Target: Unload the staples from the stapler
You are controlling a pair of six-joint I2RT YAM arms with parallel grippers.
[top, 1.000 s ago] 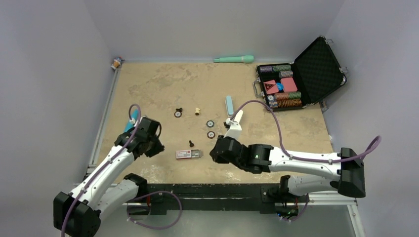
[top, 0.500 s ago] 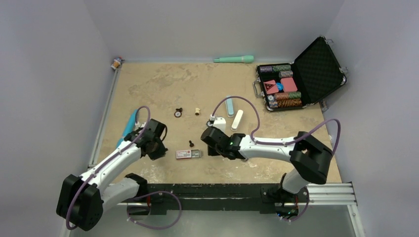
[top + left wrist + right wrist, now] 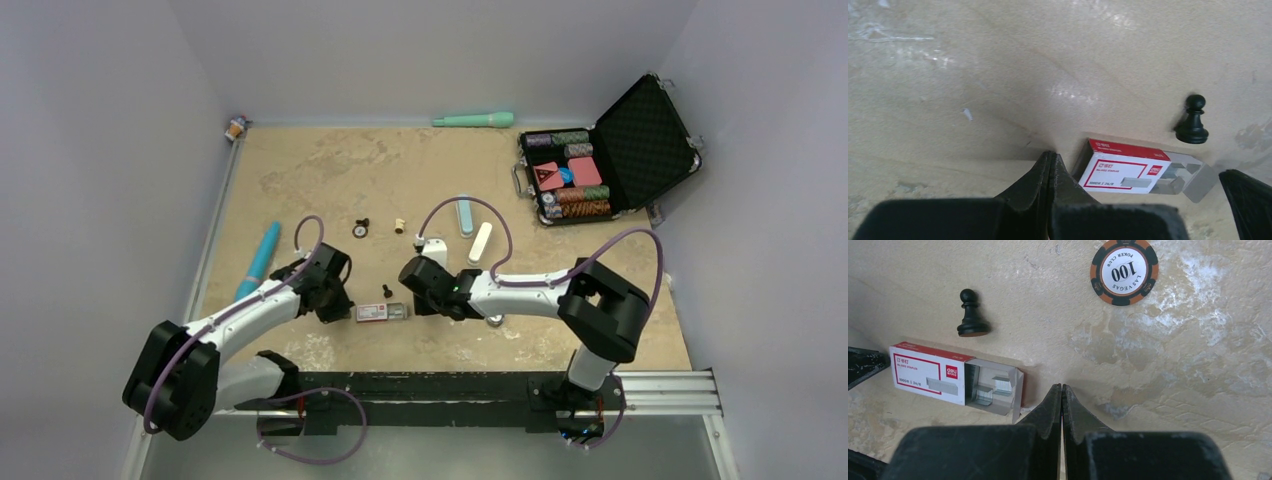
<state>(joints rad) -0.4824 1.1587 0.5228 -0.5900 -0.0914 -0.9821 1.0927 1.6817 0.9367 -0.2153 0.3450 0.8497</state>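
Flanking the red-and-white staple box [image 3: 383, 312] at the lower centre of the top view, the left end effector [image 3: 337, 303] and right end effector [image 3: 418, 296] are both closed and grip nothing, low over the surface [image 3: 300, 170]. The stapler [image 3: 465, 214] lies above them, right of centre, its pale blue part just beside its white part [image 3: 481, 242], untouched.

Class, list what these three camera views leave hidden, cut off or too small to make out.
- Top view: the stapler's pale blue part and white part are too small to show any staples; neither wrist view includes them.
- Top view: the small object in the far left corner is too small to identify.
- Right wrist view: the sleeve of the staple box hides most of its tray, so the staple count is unclear.
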